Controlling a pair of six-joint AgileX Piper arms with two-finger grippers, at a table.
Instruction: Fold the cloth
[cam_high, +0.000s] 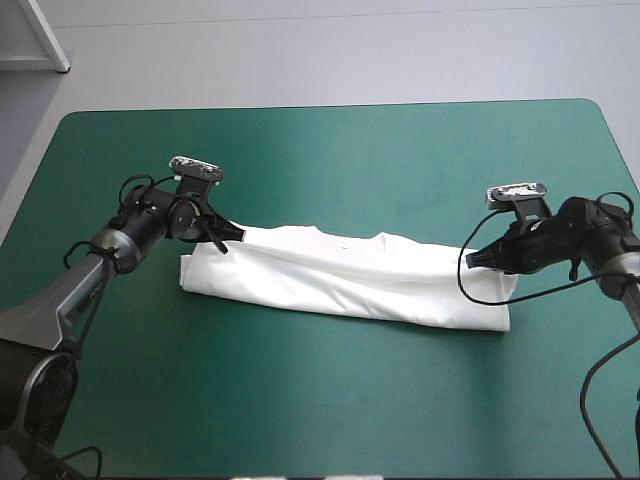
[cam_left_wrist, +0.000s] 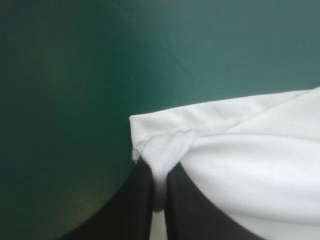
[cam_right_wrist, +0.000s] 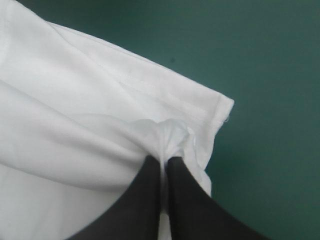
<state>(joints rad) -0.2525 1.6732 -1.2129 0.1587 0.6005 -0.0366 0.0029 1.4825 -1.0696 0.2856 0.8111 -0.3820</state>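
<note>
The white short-sleeved T-shirt (cam_high: 350, 285) lies as a long folded band; my left gripper (cam_high: 228, 236) has its jaws clamped on one end corner. My right gripper (cam_high: 478, 258) pinches the other corner, bunched between its jaws.

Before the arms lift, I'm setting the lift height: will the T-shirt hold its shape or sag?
Probably floppy: the T-shirt bunches into soft puckers where the left gripper and right gripper pinch it. Held only at its two ends, it will likely sag in the middle. Thin cloth, so probably light.

A robotics lab — teal-green covered table (cam_high: 330, 400) flanked by two robot arms (cam_high: 128, 236).
</note>
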